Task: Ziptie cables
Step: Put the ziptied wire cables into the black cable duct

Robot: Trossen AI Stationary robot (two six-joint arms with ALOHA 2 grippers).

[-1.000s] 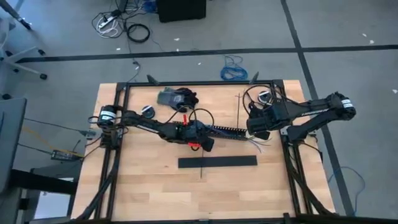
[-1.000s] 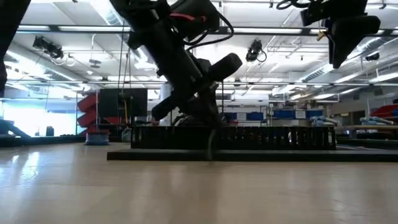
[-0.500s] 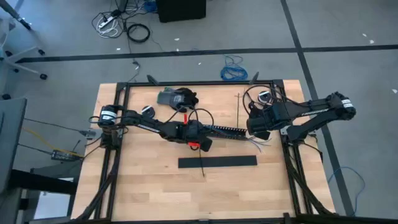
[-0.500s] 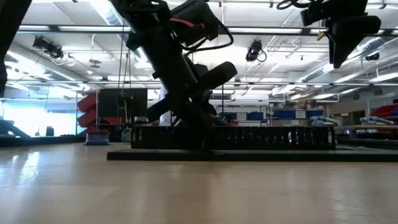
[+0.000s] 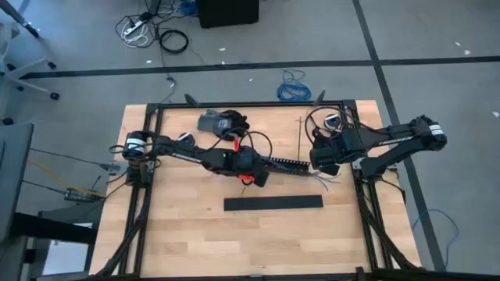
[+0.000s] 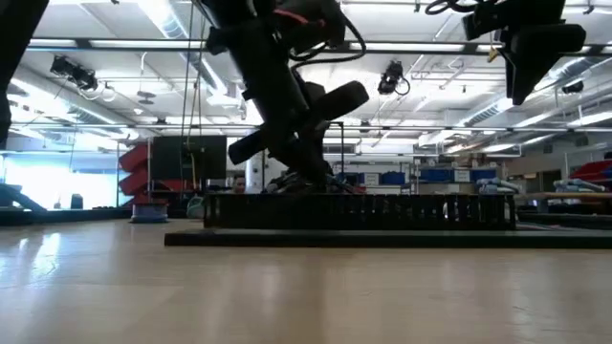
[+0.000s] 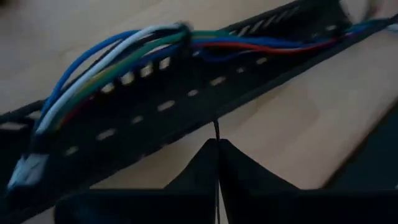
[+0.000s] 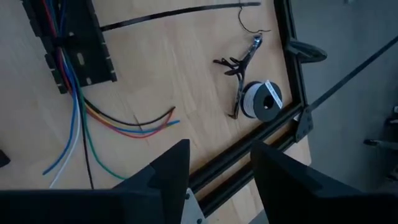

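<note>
Pale wooden desk [image 5: 172, 234]. Long black slotted duct [image 7: 186, 102] near centre holds the thin blue, green, white and red cables [image 7: 118, 59]; their ends fan out toward 3 o'clock [image 8: 93, 134]. Flat black bar [image 5: 273, 203] at 6 o'clock of the duct. Left hand [image 7: 216, 146] pinched closed on a thin black ziptie [image 7: 216, 129] beside the duct. Right hand [image 8: 217, 165] spread open, empty, above the fanned ends. Second ziptie [image 8: 180, 14] nearby.

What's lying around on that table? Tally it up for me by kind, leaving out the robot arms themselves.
Zipties: 2
Wire bundle: 1
Slotted duct: 1
Flat black bar: 1
Cutters: 1
Spools: 2
Dark heap, kind unclear: 1
Total: 9
</note>
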